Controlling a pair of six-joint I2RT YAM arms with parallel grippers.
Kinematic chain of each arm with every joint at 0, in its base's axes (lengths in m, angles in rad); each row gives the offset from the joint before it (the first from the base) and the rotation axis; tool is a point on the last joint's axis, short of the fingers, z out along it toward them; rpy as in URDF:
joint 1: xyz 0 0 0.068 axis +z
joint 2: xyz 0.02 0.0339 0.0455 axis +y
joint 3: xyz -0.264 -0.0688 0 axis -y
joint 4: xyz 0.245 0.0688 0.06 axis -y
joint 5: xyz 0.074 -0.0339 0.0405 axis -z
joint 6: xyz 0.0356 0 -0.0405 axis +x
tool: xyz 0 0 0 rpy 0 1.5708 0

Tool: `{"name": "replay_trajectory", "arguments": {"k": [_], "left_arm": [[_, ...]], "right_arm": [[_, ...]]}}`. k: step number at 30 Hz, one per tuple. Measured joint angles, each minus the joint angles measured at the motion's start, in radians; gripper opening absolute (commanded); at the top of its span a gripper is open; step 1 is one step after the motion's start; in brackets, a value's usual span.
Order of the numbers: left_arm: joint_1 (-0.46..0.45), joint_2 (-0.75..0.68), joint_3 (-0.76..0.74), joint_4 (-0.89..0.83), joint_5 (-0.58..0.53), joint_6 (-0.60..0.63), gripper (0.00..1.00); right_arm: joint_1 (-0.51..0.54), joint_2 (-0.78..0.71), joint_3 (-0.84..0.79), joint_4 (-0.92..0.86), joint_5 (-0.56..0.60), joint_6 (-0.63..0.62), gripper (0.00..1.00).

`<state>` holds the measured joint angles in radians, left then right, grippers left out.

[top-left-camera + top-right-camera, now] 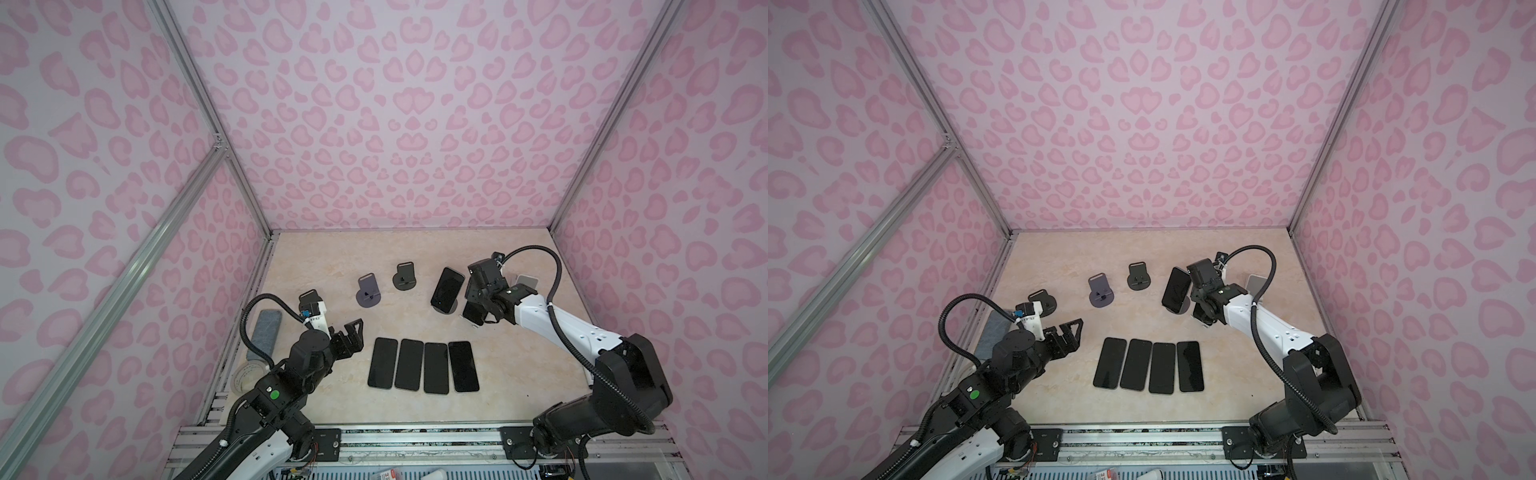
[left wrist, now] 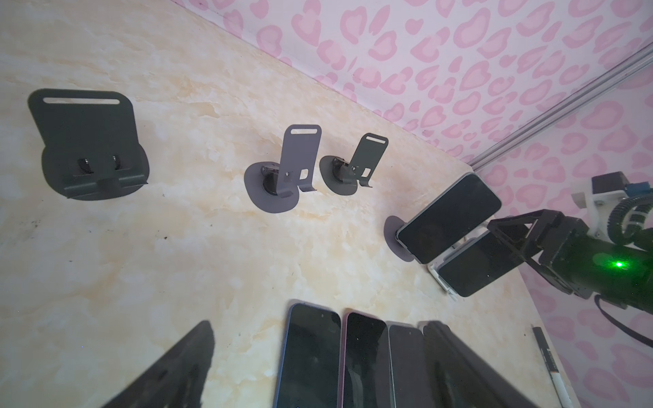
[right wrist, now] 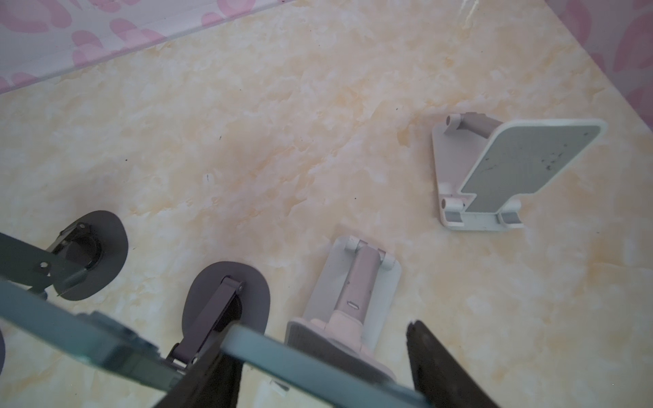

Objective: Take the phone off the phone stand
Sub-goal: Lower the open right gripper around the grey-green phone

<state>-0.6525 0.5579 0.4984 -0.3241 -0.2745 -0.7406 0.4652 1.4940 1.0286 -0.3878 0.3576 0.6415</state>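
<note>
My right jaws clamp the slim glossy phone (image 2: 473,265) by its side edges on the white hinged stand (image 3: 357,282), another phone (image 2: 448,219) just beside; left jaws gape over open marbled bench (image 1: 332,257).

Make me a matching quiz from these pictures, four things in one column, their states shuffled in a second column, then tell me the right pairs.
Things
1. left claw
2. right claw
3. middle dark stand
4. row of four phones

States
A. flat, screens up
B. closed on a propped phone
C. open, holding nothing
D. upright, empty

Pairs: 1-C, 2-B, 3-D, 4-A
</note>
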Motion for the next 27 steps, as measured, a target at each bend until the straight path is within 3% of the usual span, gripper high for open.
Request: {"name": "replay_trajectory", "arguments": {"k": [14,27], "left_arm": [[0.0,0.026,0.014,0.013,0.014,0.008,0.95],[0.0,0.02,0.015,0.026,0.016,0.018,0.95]], "right_arm": [[0.0,-0.08,-0.043,0.013,-0.063,-0.03,0.63],[0.019,-0.047,-0.035,-0.028,-0.021,-0.005,0.68]]}}
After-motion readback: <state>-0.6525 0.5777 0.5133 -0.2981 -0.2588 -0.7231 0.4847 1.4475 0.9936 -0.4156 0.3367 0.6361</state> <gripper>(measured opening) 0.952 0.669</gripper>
